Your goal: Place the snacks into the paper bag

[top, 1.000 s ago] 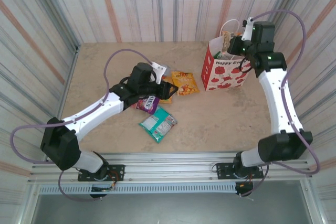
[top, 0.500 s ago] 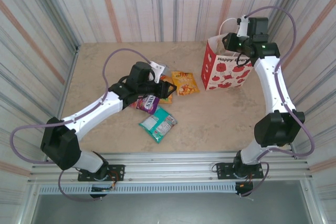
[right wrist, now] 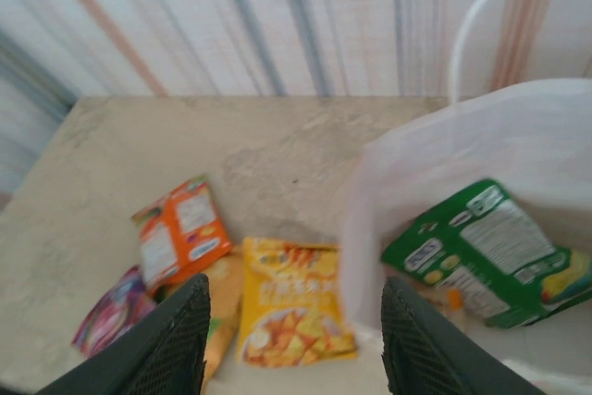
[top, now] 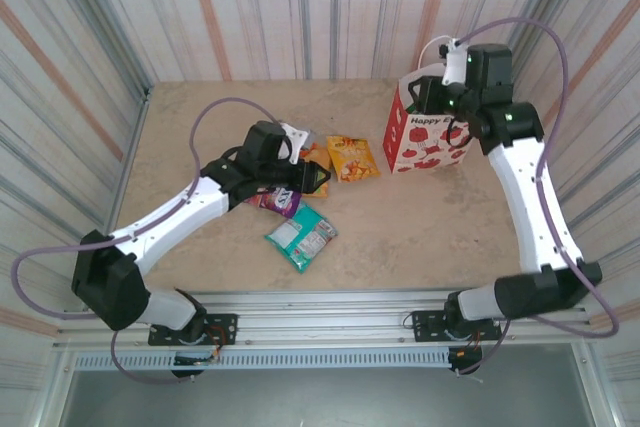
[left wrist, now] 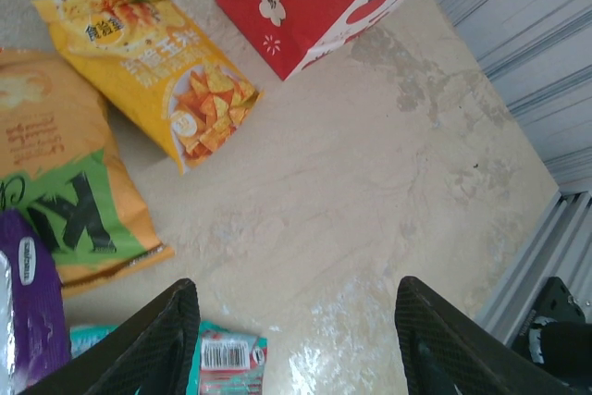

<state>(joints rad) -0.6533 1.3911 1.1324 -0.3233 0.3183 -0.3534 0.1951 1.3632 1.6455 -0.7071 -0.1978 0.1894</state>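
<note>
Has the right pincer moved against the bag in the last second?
Yes. Seen from above, the right pincer has shifted left across the mouth of the bag.

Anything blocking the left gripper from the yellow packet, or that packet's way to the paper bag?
Nothing lies between the open left gripper and the yellow packet; bare table separates it from the paper bag. The right gripper, though, hangs at the bag's mouth.
</note>
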